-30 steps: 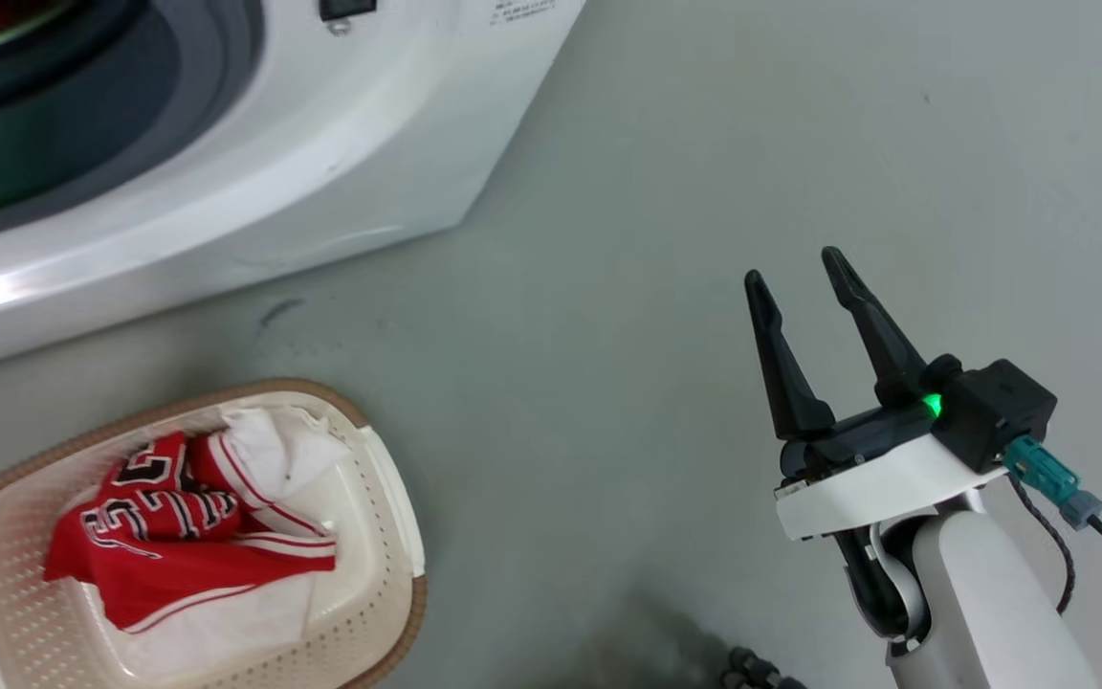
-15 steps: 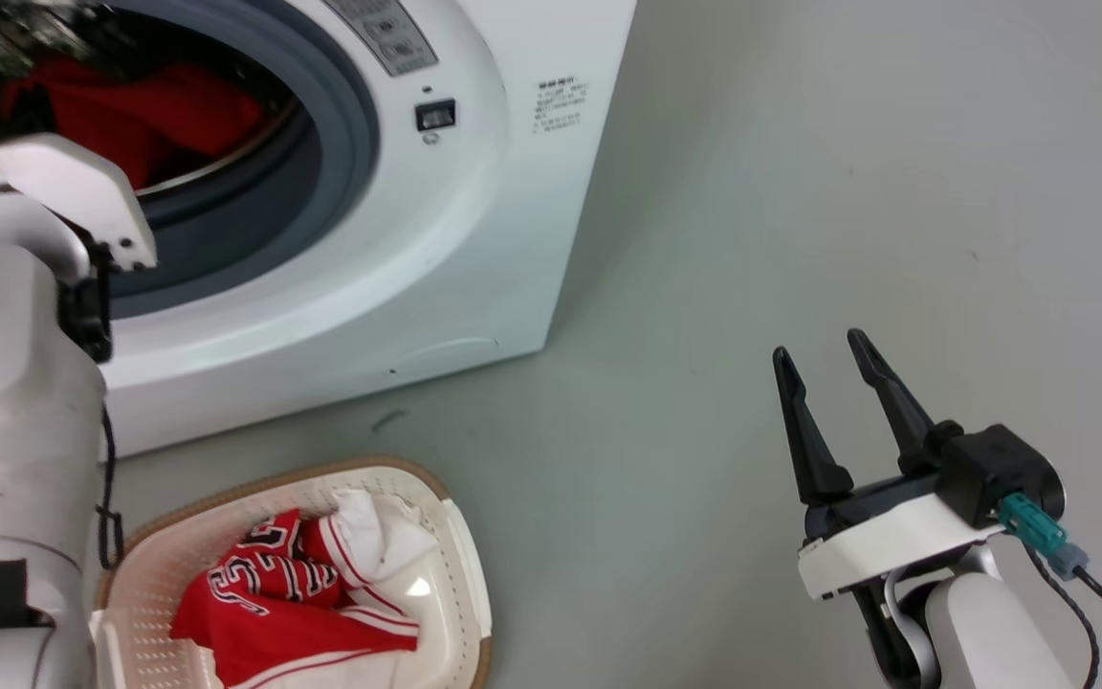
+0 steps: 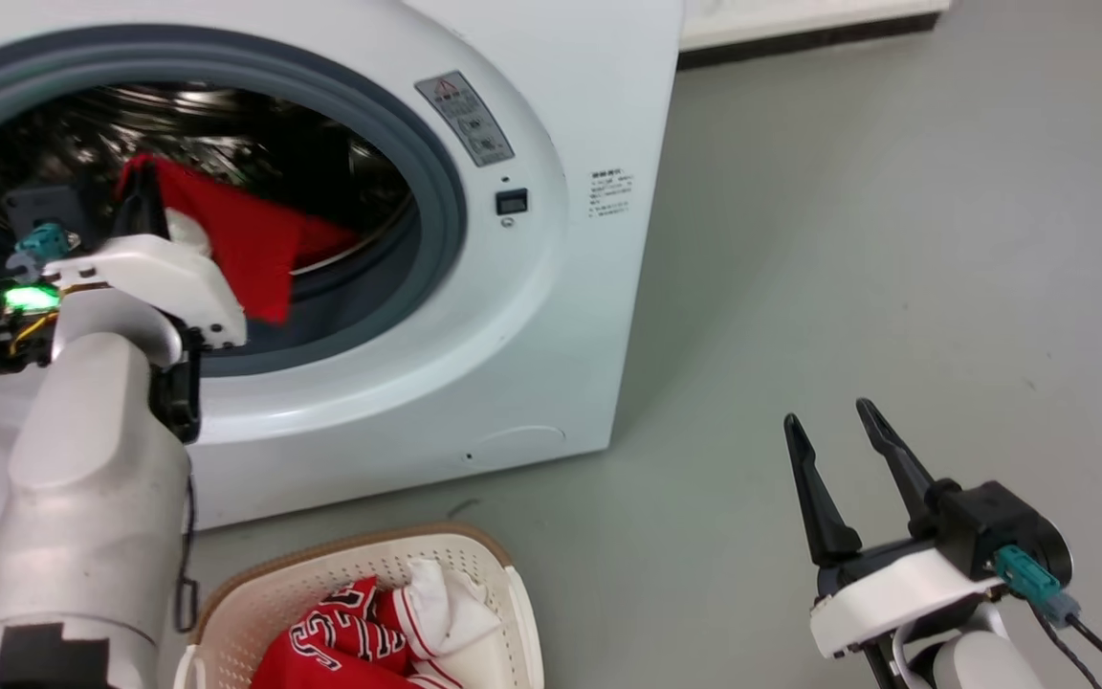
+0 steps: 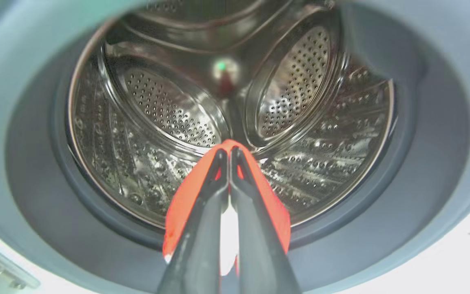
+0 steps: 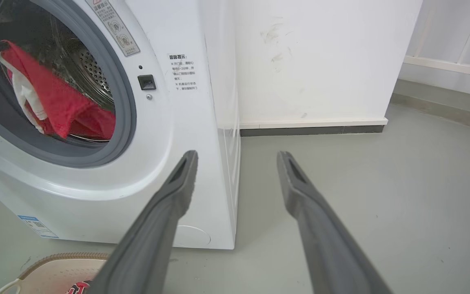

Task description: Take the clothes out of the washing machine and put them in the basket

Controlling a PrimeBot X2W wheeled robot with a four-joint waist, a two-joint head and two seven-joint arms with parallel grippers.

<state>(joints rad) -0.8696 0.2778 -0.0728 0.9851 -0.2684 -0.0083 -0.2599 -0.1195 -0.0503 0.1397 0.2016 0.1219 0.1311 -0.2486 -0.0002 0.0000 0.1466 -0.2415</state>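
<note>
The left hand [image 4: 229, 153], now clenched on a red garment [image 3: 245, 239] apparently lifted off the drum [image 4: 157, 110], can head for the basket [image 3: 470, 560]; the right hand [image 3: 826, 413] stays released.

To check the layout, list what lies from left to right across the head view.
left claw → red garment → black latch slot on the washing machine → right claw
</note>
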